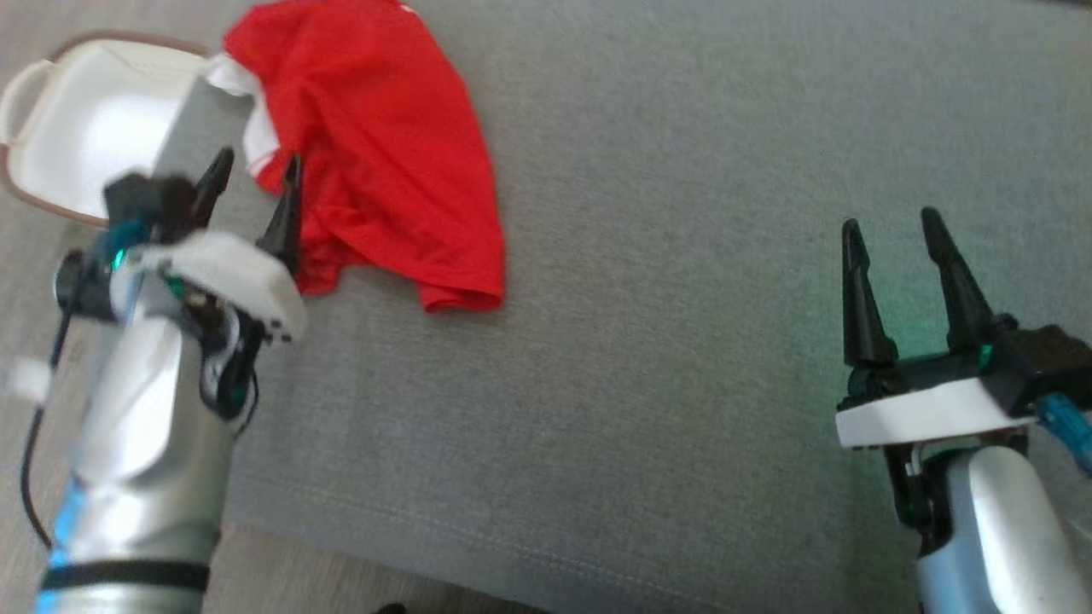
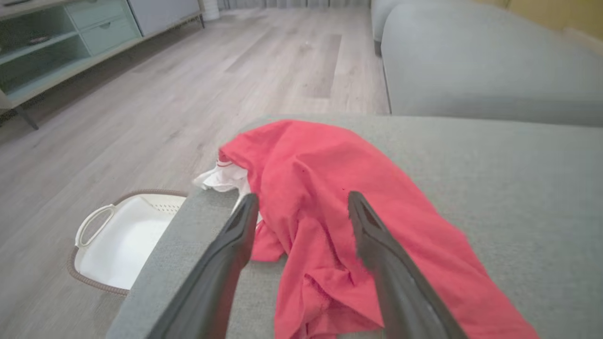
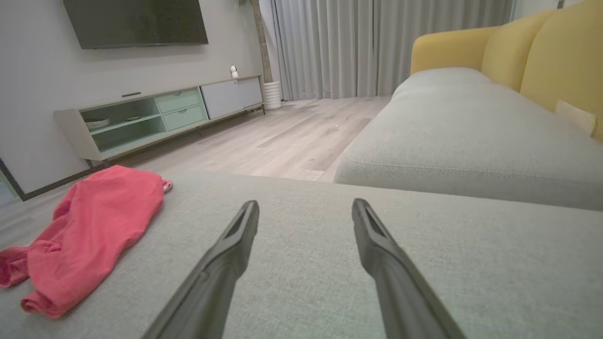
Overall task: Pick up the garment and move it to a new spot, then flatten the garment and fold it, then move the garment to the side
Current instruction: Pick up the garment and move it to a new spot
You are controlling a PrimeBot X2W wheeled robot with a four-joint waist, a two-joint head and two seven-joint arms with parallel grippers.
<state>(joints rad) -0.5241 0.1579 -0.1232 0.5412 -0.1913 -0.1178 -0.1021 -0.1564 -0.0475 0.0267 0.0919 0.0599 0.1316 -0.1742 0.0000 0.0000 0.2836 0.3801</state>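
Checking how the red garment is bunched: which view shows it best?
The left wrist view: the red garment lies close and central, folds clear. The head view shows it from above, top cropped; the right wrist view, smaller, at the left edge.

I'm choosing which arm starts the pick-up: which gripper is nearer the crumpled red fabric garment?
Left. The left gripper hangs at the edge of the crumpled red fabric garment, jaws open. The right gripper stands far off to its right over the grey fabric cushion, jaws open.
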